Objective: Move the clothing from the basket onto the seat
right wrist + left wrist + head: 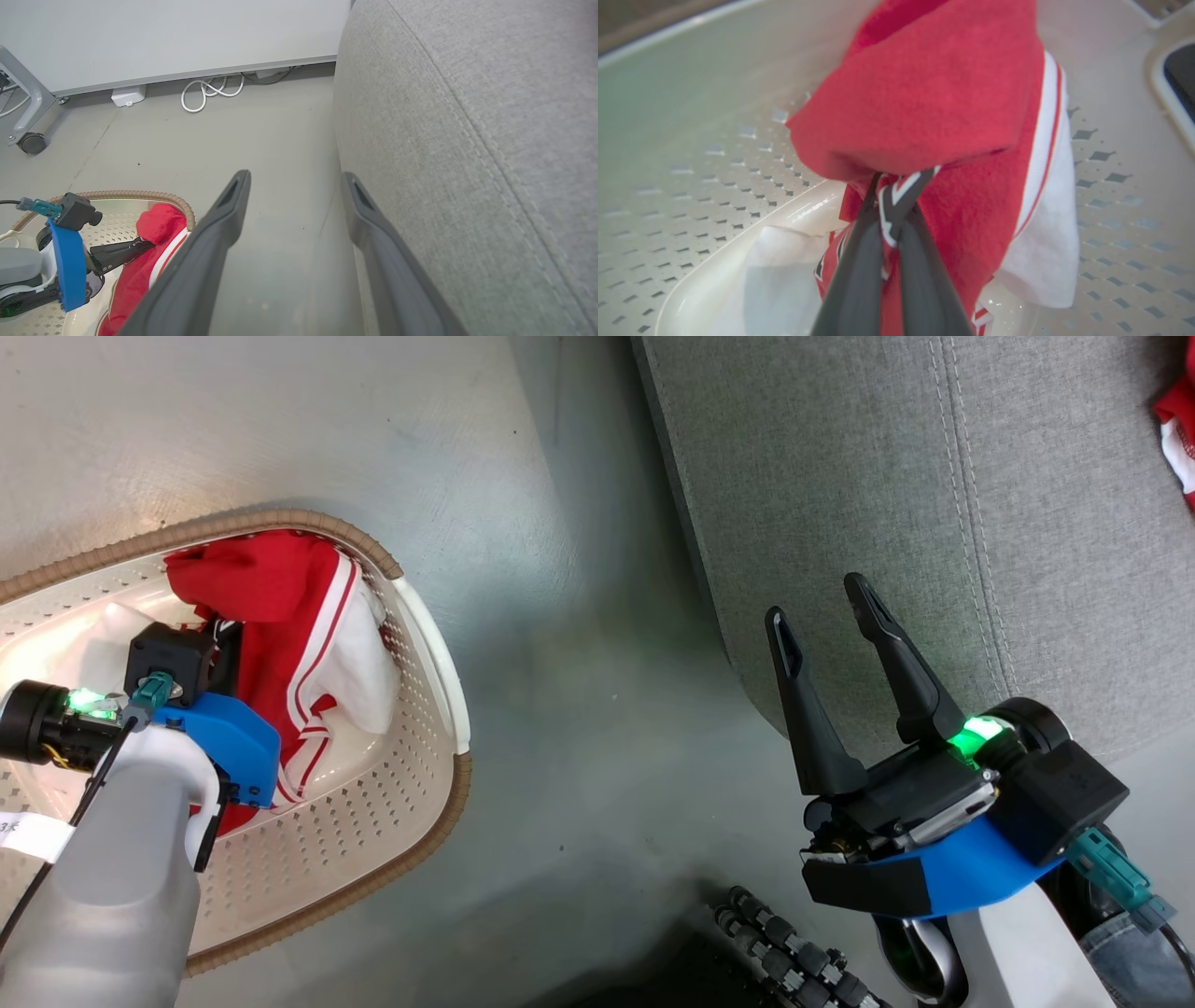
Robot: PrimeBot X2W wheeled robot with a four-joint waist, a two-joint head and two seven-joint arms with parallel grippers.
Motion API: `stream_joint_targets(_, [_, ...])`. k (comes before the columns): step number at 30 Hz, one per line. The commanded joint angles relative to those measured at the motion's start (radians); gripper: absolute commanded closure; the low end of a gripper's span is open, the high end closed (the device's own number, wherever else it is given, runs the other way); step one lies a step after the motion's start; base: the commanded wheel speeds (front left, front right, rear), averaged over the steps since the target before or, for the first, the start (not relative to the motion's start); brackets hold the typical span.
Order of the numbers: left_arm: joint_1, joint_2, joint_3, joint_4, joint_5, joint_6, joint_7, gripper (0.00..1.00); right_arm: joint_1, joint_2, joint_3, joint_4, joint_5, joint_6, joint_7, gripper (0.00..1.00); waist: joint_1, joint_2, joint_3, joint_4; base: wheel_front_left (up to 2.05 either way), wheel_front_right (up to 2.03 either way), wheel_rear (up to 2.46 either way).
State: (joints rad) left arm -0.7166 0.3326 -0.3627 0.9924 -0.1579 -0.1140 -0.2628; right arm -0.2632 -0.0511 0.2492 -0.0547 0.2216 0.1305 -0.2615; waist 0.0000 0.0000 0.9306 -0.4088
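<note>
Left tool (896, 186) is pinched shut on a fold of the clothing (924, 93), heaped over its tips in the basket (691, 186). The bite looks shallow, perhaps, so lifting could let it slip. Right tool (814, 597) gapes empty beside the seat (934, 476).

Lower left: clothing (271, 588) red, white stripes and panel; basket (373, 812) cream, perforated, brown rim. Seat (887, 476) light grey.

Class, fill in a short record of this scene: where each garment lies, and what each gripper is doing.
garment one: red garment inside the basket
garment two: red-and-white cloth on the seat
left gripper: shut on the red garment
right gripper: open, empty, beside the seat
</note>
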Motion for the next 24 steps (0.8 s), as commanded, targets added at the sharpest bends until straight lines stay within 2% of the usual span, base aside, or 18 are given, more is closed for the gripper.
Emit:
stream_joint_targets(1, [-0.007,0.001,0.001,-0.005,-0.003,-0.002,-0.003,1.00,-0.009,0.001,0.000,-0.002,0.001,0.001,-0.005,0.00,0.0000,0.0000,-0.001,-0.001,0.00,0.00,0.00])
stream_joint_targets(14, [0.011,-0.002,-0.003,-0.021,-0.016,-0.004,-0.003,1.00,-0.031,0.001,0.013,0.012,-0.003,0.001,-0.005,0.00,0.0000,0.0000,-0.022,-0.006,0.00,0.00,0.00])
stream_joint_targets(19, [0.032,-0.022,-0.008,-0.034,-0.021,-0.004,-0.003,1.00,-0.042,0.001,0.004,0.020,-0.023,0.001,-0.005,0.00,0.0000,0.0000,-0.052,0.016,0.00,0.00,0.00])
stream_joint_targets(24, [0.065,-0.072,-0.022,-0.046,-0.025,-0.007,-0.003,1.00,-0.033,0.001,-0.016,0.037,-0.061,0.001,-0.005,0.00,0.0000,0.0000,-0.125,0.068,0.00,0.00,0.00])
